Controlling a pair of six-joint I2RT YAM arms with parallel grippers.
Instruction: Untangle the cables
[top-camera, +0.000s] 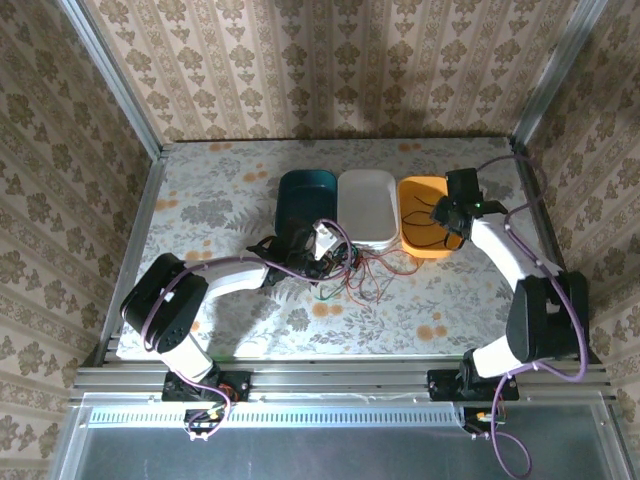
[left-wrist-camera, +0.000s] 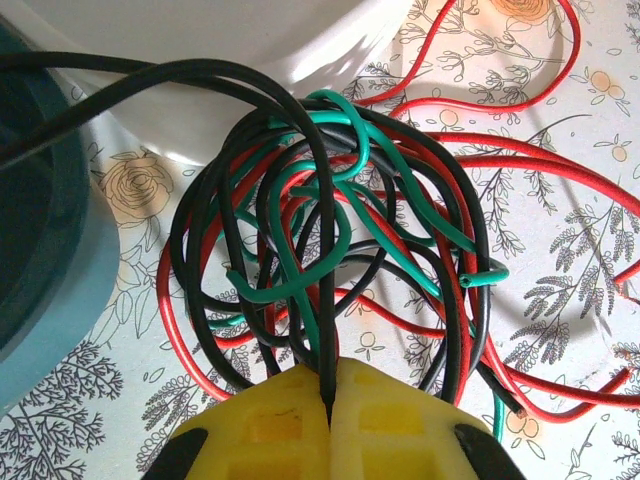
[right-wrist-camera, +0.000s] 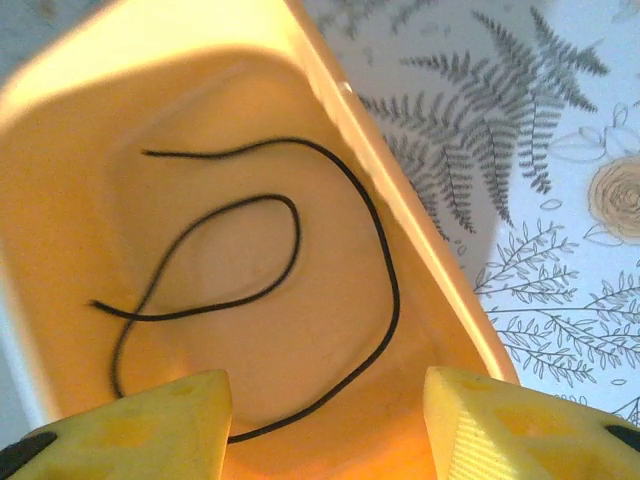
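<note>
Yellow blocky pads with square recesses on both grippers, smooth glossy plastic on the trays, and a floral print sheet over the table (top-camera: 210, 200). There are three trays, all rounded-corner tubs, lined up side by side at the far end: teal tray (top-camera: 305, 190), white tray (top-camera: 368, 200), orange tray (top-camera: 410, 190).

The cables (top-camera: 365, 272) are thin, shiny round wires in three colours: red, green and black. They're balled up in one messy clump on the table just in front of the white tray, with long red loops spilling off to the right. I can't count the strands in the knot, there are way too many overlaps.

The left gripper (left-wrist-camera: 330, 400) sits right at the near edge of the clump. Its pads are pressed together with one black strand (left-wrist-camera: 327, 280) pinched in the seam, and that strand runs straight up from the pads into the knot.

The right gripper (right-wrist-camera: 325, 395) hangs over the orange tray with its fingers spread apart. One loose black cable (right-wrist-camera: 297, 225) lies curled in a loop on the tray floor right below it, well apart from the main tangle.
</note>
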